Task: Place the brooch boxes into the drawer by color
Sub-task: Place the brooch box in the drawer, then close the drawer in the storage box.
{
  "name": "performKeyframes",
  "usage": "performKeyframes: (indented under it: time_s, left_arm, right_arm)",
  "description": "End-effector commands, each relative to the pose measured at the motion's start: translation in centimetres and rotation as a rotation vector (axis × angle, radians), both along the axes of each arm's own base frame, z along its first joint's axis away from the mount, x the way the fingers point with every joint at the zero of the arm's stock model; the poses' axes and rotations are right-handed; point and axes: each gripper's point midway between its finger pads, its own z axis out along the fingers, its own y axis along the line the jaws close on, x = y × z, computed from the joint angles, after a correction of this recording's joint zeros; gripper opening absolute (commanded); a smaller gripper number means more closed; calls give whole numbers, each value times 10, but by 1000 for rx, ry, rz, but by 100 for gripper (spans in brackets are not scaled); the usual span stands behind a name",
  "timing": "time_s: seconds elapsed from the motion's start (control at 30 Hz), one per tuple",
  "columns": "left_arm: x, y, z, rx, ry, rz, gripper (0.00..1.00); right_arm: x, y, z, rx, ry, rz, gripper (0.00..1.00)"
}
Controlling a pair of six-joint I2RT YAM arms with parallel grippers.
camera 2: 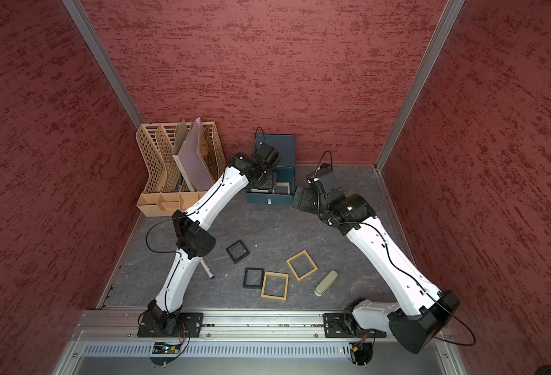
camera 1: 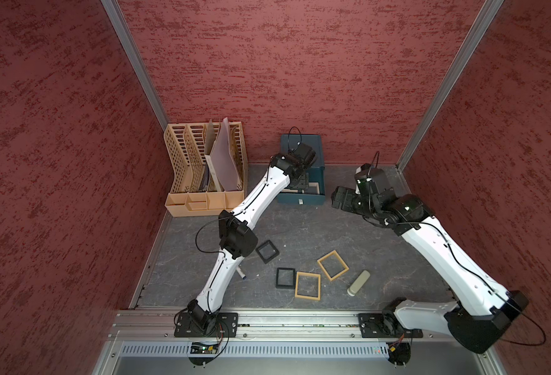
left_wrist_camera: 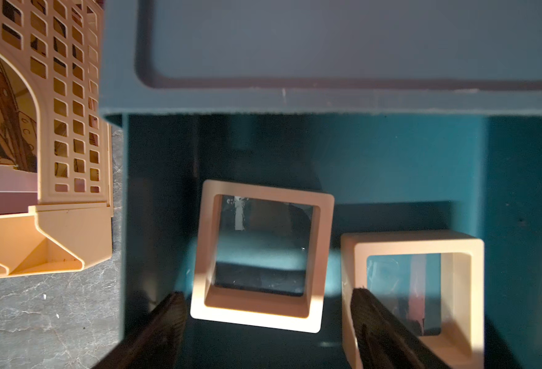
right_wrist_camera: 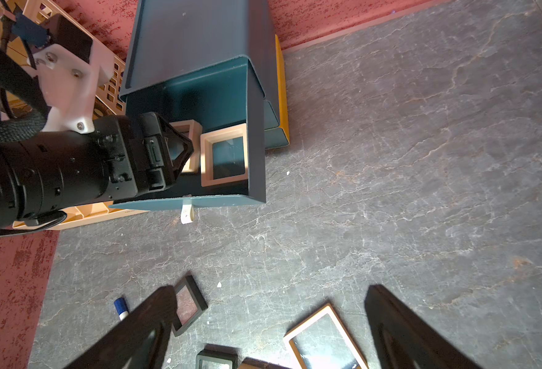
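The teal drawer chest stands at the back wall with its top drawer pulled out. Two pale beige brooch boxes lie side by side inside it. My left gripper hangs open over the drawer, its fingers standing apart from the nearer beige box. On the table lie two black boxes and two tan-yellow boxes. My right gripper hovers open and empty to the right of the drawer.
A tan slotted file rack with sheets stands left of the chest, close to my left arm. A blue-capped marker lies partly under that arm. A pale green cylinder lies right of the tan boxes. Red walls close in three sides.
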Motion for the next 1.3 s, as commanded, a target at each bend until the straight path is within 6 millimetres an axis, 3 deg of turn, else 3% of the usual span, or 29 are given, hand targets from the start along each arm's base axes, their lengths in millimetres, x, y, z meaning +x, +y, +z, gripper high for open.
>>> performKeyframes:
  time_s: [0.0, 0.13, 0.23, 0.37, 0.47, 0.57, 0.77, 0.9, 1.07, 1.27]
  left_arm:
    - [0, -9, 38, -92, -71, -12, 86]
    - [-11, -24, 98, -251, -170, -49, 87]
    - [-21, -21, 132, -334, -209, -52, 87]
    - [-17, 10, 145, -402, -191, 7, 84]
    - [3, 36, 134, -446, -172, 35, 81]
    - [27, 45, 120, -545, -146, 1, 80]
    - [59, 25, 107, -667, -171, -148, 80]
    - [78, 22, 82, -669, -151, -156, 81]
    - [93, 39, 50, -626, -107, -100, 79]
    - [94, 42, 41, -606, -115, -94, 77]
  right_arm:
    - [4, 3, 13, 33, -38, 7, 96]
    - [5, 11, 12, 67, -32, 28, 93]
    - [6, 18, 10, 105, -20, 43, 89]
    - [7, 35, 4, 178, 4, 79, 80]
    - [6, 50, -8, 259, 46, 107, 70]
    - [3, 68, -17, 359, 78, 140, 61]
    - [1, 90, -24, 544, 84, 165, 52]
    - [2, 100, -34, 652, 109, 155, 48]
    - [3, 107, -43, 735, 137, 143, 46]
    - [4, 107, -54, 719, 158, 129, 46]
